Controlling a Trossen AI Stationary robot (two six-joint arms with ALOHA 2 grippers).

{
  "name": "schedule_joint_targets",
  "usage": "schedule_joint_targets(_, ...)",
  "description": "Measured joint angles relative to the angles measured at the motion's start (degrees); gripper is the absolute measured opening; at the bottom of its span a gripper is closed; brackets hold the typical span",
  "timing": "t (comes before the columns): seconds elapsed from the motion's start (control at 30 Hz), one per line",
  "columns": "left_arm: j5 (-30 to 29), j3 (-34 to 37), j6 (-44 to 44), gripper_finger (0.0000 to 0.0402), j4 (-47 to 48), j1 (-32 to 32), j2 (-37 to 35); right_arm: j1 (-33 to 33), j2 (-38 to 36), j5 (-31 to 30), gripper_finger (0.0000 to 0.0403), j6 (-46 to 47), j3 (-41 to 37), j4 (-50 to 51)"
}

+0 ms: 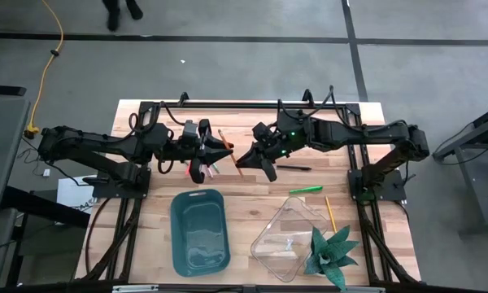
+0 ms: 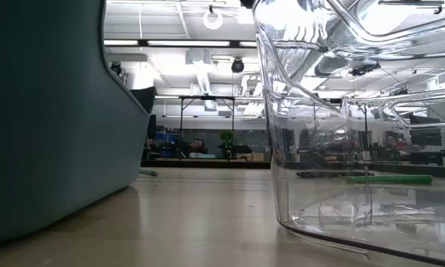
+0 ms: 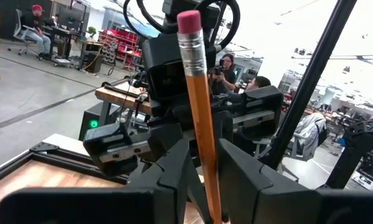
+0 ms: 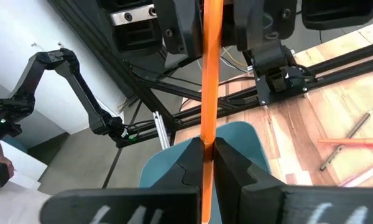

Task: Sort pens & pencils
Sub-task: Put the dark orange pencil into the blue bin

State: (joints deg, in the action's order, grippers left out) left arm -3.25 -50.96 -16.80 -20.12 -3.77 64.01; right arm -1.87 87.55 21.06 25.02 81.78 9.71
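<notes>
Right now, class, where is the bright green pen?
In the high view the green pen lies on the table's right half, just beyond the clear container, nearer than the black pen.

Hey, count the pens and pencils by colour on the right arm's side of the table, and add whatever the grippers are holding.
green pen: 1
black pen: 1
yellow pencil: 1
orange pencil, gripped by both the left gripper and the right gripper: 1
Total: 4

orange pencil (image 3: pixel 199 124) w/ pink eraser, teal bin (image 1: pixel 199 230), clear tray (image 1: pixel 289 238), bright green pen (image 1: pixel 306 190), black pen (image 1: pixel 294 168), light wood table (image 1: pixel 252 199)
</notes>
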Motion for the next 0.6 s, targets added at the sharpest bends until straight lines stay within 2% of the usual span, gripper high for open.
schedule_joint_targets(0.6,0.9,0.0,0.0,0.0062,0.2,0.0,0.0,-0.7,0.0,-0.9,0.0003,-1.1,0.0,-1.5)
